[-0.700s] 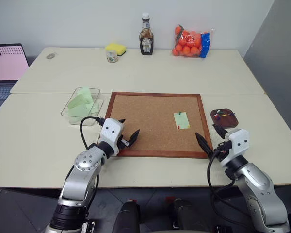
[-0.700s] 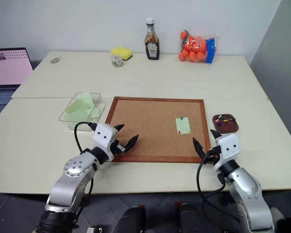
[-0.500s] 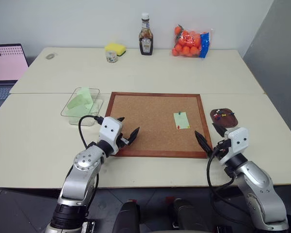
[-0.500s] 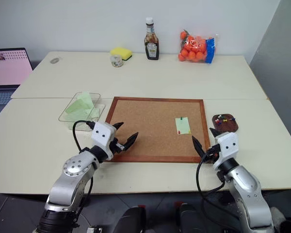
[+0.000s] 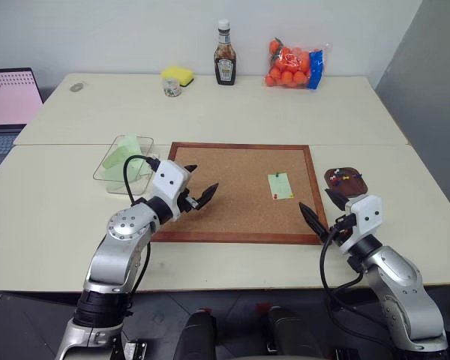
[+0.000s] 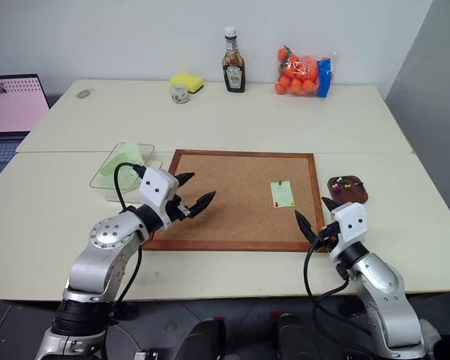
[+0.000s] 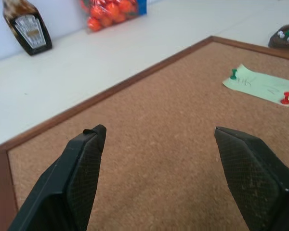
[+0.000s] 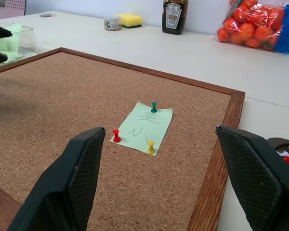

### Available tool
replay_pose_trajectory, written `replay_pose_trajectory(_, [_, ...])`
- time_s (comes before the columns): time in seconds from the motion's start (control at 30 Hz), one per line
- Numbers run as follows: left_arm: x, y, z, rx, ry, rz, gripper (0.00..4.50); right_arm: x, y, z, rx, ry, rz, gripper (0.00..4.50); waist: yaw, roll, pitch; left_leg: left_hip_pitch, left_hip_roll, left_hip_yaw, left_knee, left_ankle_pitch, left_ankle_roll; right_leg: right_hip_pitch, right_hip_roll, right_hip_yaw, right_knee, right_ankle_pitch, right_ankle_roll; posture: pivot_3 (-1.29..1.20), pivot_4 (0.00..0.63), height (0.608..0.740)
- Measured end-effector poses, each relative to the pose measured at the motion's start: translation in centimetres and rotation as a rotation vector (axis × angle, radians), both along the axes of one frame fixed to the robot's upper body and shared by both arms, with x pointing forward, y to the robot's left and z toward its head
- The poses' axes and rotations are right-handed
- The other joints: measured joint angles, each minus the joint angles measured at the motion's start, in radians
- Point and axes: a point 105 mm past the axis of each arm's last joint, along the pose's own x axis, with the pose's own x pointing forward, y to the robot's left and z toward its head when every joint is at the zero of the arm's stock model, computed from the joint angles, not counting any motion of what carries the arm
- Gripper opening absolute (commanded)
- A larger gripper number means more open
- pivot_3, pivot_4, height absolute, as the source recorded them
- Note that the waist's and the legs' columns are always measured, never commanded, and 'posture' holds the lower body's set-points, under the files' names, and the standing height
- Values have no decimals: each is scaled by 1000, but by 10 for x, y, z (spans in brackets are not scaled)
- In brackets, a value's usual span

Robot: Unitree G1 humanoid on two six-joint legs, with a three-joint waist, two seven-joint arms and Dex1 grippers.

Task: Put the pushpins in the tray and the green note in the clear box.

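Three pins (image 8: pixel 153 107) are seen holding the note (image 8: pixel 143 127) to the corkboard (image 5: pixel 240 191); both grippers (image 5: pixel 197 187) (image 5: pixel 319 208) gape wide, empty. At three o'clock, the tray (image 5: pixel 346 180) is partly hidden; the box (image 5: pixel 120 161) perhaps holds slips.

Both arms are showing silver-grey metal shells with round joint housings, each ending in a white boxy wrist block. A black cable is looping along each forearm. The left gripper (image 5: pixel 196 190) and right gripper (image 5: pixel 322 208) are carrying pointed black fingers (image 7: pixel 82 168) with cross-hatched pads.
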Motion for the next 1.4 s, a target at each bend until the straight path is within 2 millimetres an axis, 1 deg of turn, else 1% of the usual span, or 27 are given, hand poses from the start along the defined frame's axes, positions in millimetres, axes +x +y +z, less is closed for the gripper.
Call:
replay_pose_trajectory(0.23, [9,-3,7,-3,5,-16,3798,-1,-1,-1,-19,11,17,3879,-1,0,0,0,0,0,0,0,0,0,0,0,0,0,0,0,150,740])
replay_pose_trajectory(0.37, [11,-3,3,-5,30,-25,3798,-1,-1,-2,-26,16,19,3879,-1,0,0,0,0,0,0,0,0,0,0,0,0,0,0,0,150,740])
replay_pose_trajectory(0.4, [12,-3,2,-6,36,-36,3444,-1,-1,-2,-26,20,19,3879,0,0,0,0,0,0,0,0,0,0,0,0,0,0,0,0,150,740])
replay_pose_trajectory(0.43, [11,-5,2,-4,43,-55,3324,-1,-1,-3,-26,24,19,3879,0,0,0,0,0,0,0,0,0,0,0,0,0,0,0,0,150,740])
replay_pose_trajectory(0.53, [8,-12,0,3,53,-100,2704,0,0,-3,-19,39,24,3879,-1,0,0,0,0,0,0,0,0,0,0,0,0,0,0,0,150,740])
replay_pose_trajectory(0.6, [10,-12,-2,4,65,-107,2397,2,2,-1,-18,42,32,3879,-1,0,0,0,0,0,0,0,0,0,0,0,0,0,0,0,150,740])
replay_pose_trajectory(0.63, [11,-13,-4,7,76,-114,2079,4,3,2,-18,39,36,3879,-1,0,0,0,0,0,0,0,0,0,0,0,0,0,0,0,150,740])
replay_pose_trajectory(0.67, [12,-14,-7,10,86,-117,1914,5,4,4,-19,32,41,3879,-1,0,0,0,0,0,0,0,0,0,0,0,0,0,0,0,150,740])
replay_pose_trajectory(0.83, [15,-11,-27,31,151,-119,726,13,10,13,-45,26,60,3879,-1,0,0,0,0,0,0,0,0,0,0,0,0,0,0,0,150,740])
replay_pose_trajectory(0.93, [16,-11,-34,40,172,-122,119,20,16,18,-69,25,64,3879,-2,0,0,0,0,0,0,0,0,0,0,0,0,0,0,0,150,740])
replay_pose_trajectory(0.97, [15,-12,-35,41,176,-128,38,24,18,21,-75,23,66,3879,-1,0,0,0,0,0,0,0,0,0,0,0,0,0,0,0,150,740])
replay_pose_trajectory(1.03, [16,-12,-36,41,180,-133,38,31,20,23,-89,31,61,3879,-1,0,0,0,0,0,0,0,0,0,0,0,0,0,0,0,150,740])
replay_pose_trajectory(1.2, [17,-9,-42,45,202,-124,38,48,25,24,-91,78,36,3879,-1,0,0,-1,0,0,0,0,0,0,0,0,0,0,0,0,150,740])
replay_pose_trajectory(1.3, [17,-11,-42,38,204,-127,38,58,32,23,-87,113,45,3879,-2,0,0,0,0,0,0,0,0,0,0,0,0,2,-3,0,150,740])
replay_pose_trajectory(1.33, [16,-10,-44,37,209,-122,38,66,37,21,-82,131,46,3879,-3,0,0,0,0,0,0,0,0,0,0,0,0,2,-4,0,150,740])
replay_pose_trajectory(1.4, [17,-13,-44,29,209,-126,38,77,41,18,-72,156,33,3879,-2,0,0,0,0,0,0,0,0,-1,0,0,1,3,-4,0,150,740])
